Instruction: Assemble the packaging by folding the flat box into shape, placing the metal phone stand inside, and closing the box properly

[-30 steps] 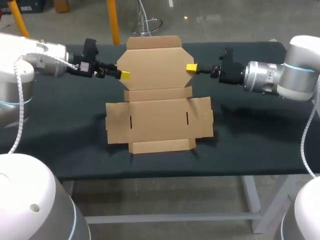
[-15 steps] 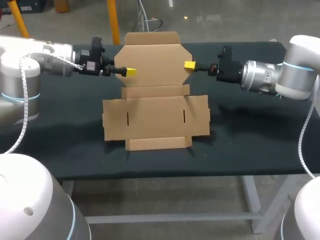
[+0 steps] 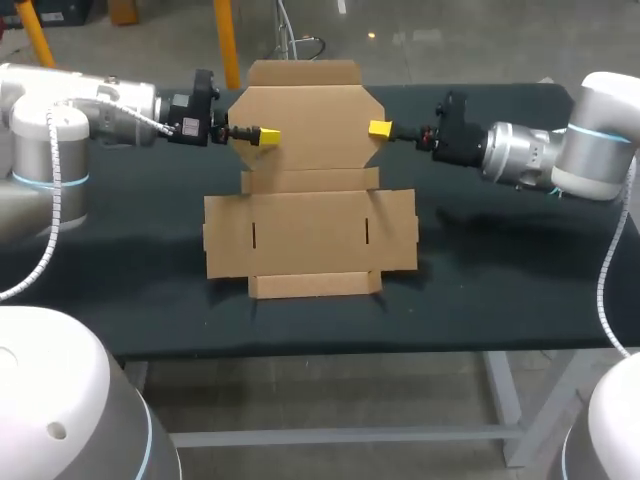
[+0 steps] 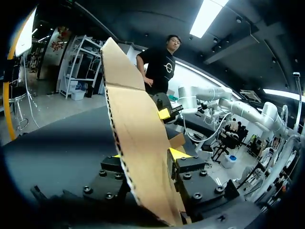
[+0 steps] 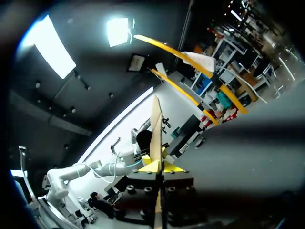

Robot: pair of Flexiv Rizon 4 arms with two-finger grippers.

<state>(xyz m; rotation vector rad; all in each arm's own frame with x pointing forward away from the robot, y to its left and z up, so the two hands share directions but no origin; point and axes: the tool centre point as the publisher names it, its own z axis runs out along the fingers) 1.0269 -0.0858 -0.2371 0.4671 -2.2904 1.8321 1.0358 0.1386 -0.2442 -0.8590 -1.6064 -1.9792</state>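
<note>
Folding was in hand: my right gripper clenched, and my left gripper (image 3: 268, 135) was still closing on, the raised rear panel (image 3: 305, 125) of the flat cardboard box (image 3: 310, 235) on the desk (image 3: 500, 260); next, I judged, an even crease forward.

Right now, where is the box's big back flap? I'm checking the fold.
In the head view, the back flap is at the far middle of the table, pinched by the right gripper, with the left gripper still closing on it.
</note>
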